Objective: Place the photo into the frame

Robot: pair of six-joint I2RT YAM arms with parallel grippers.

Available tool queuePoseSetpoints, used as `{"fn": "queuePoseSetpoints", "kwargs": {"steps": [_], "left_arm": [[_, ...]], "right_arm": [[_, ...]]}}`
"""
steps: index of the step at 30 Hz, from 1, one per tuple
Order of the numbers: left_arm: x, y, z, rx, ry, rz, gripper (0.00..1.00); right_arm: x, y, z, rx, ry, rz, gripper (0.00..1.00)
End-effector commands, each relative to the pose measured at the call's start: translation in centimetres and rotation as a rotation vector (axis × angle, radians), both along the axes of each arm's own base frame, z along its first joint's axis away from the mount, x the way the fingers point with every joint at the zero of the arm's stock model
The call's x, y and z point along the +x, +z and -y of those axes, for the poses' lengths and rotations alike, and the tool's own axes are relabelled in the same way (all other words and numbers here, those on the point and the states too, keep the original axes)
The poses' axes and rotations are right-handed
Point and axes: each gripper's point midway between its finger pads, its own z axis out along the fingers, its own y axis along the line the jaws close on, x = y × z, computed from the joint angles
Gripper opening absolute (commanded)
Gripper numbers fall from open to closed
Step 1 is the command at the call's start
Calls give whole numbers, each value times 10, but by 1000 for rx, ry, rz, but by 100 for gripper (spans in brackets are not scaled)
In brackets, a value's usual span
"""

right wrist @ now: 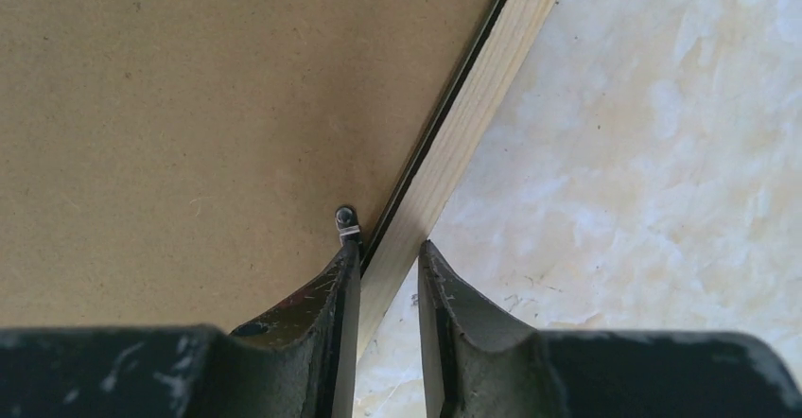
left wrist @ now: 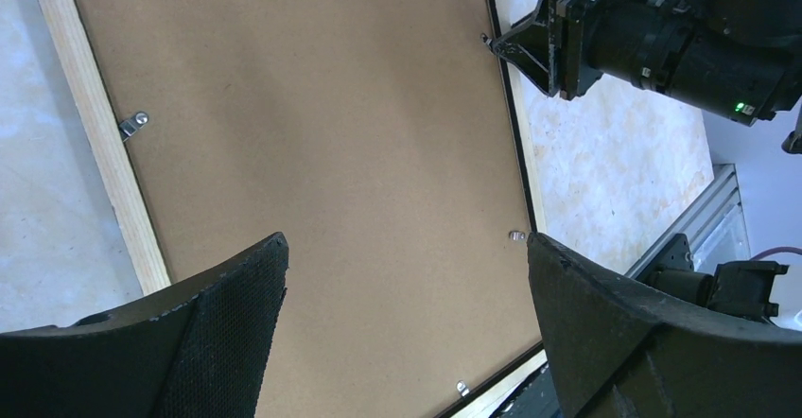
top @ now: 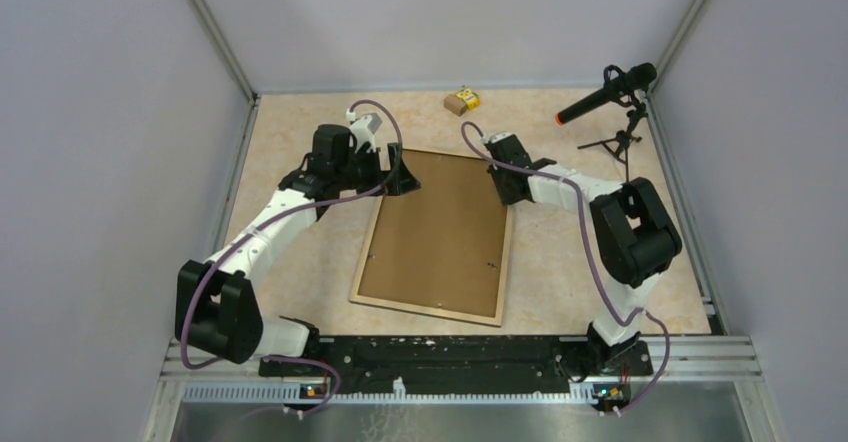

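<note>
- Frame (top: pixel 425 309): lies flat on the table (top: pixel 300 252) between the two arms, back side up, light-wood rim showing all round, long sides running away from the bases and a little askew.
- Backing board (top: pixel 440 232): sits inside that rim, plain brown, covers the whole opening; carries small metal clips (left wrist: pixel 134 123) along its edges.
- Left gripper (top: pixel 398 176): hangs above the far left corner of the frame, fingers spread wide, holds nothing; shows only brown board between its black pads (left wrist: pixel 236 323) in its own wrist view.
- Right gripper (top: pixel 508 194): sits low at the frame's right long side, near the far corner, jaws narrow.
- Right fingers: one finger (right wrist: pixel 336 286) on the board side, tip touching a small metal clip (right wrist: pixel 346 219); the other on the table side; wooden rim filling the slim gap between them.
- Grip on the rim: cannot tell whether pinched or merely straddled.
- Far edge of the table: small yellow-and-brown box (top: pixel 461 100), well apart from the frame.
- Far right corner: black microphone (top: pixel 605 97) on a short tripod, tilted, near the right arm.
</note>
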Motion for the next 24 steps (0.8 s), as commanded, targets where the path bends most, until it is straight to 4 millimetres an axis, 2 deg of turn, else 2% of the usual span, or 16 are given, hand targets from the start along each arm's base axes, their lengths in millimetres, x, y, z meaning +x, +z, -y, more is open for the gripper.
{"fn": "queuePoseSetpoints", "kwargs": {"steps": [1, 3, 4, 5, 7, 9, 12, 17, 24], "left_arm": [[3, 6, 6, -36, -27, 33, 98], [2, 5, 7, -42, -36, 31, 98], [3, 4, 8, -41, -36, 27, 99], [3, 4, 8, -42, -36, 27, 98], [2, 4, 8, -44, -39, 25, 98], [2, 4, 8, -44, -41, 23, 98], [3, 3, 8, -37, -39, 24, 98], [5, 2, 4, -22, -27, 27, 98], [5, -1, 5, -25, -30, 14, 98]], "right_arm": [[-6, -14, 4, -84, 33, -51, 0], [-8, 2, -1, -23, -32, -53, 0], [-9, 10, -3, 1, -59, -47, 3], [-11, 19, -3, 20, -82, -47, 13], [-13, 34, -6, 59, -108, -42, 25], [-14, 48, -9, 92, -129, -28, 33], [-16, 58, -8, 119, -152, -9, 42], [-15, 54, -3, 105, -179, -2, 56], [-7, 36, -8, 86, -152, -11, 55]]}}
